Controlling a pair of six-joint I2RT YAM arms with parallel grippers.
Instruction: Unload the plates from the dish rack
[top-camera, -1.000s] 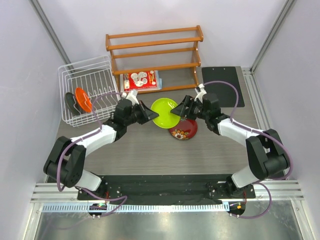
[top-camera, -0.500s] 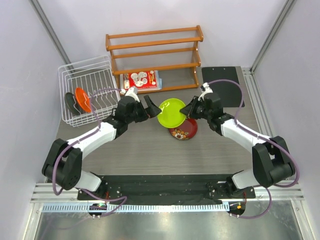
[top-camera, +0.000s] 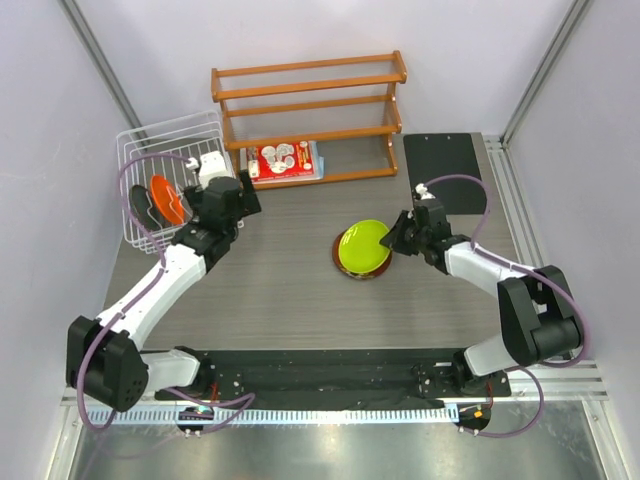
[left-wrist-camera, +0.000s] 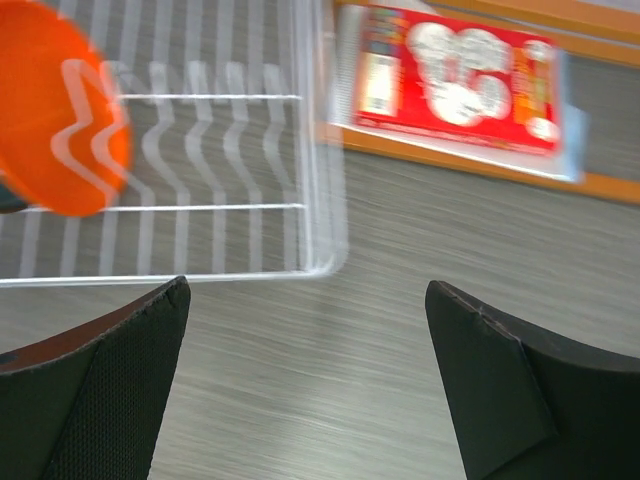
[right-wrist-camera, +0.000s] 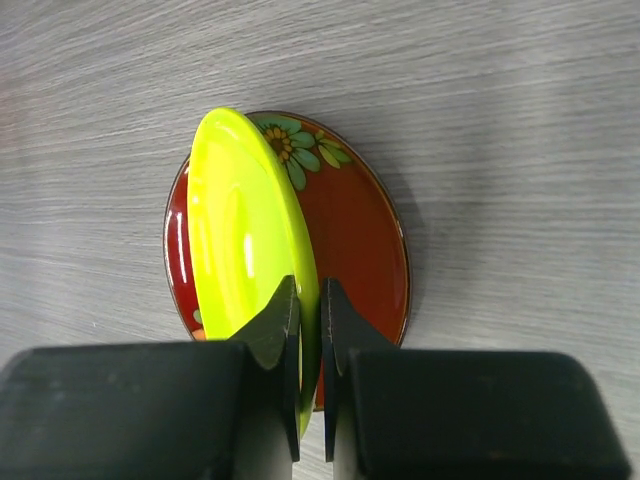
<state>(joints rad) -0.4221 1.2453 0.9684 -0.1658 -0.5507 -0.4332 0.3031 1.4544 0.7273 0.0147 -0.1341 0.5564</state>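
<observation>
Right of centre, your right gripper (right-wrist-camera: 310, 300) pinches the lime green plate (right-wrist-camera: 240, 230), tilted over the dark red plate (right-wrist-camera: 365, 240): lower, then release. Your left gripper (left-wrist-camera: 305, 300) gapes empty near the dish rack (left-wrist-camera: 250, 208).

No text can be read; the print on the red-and-white package (left-wrist-camera: 455, 85) is blurred.

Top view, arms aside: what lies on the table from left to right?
Grey plate → orange plate → package → green plate → black mat.
</observation>
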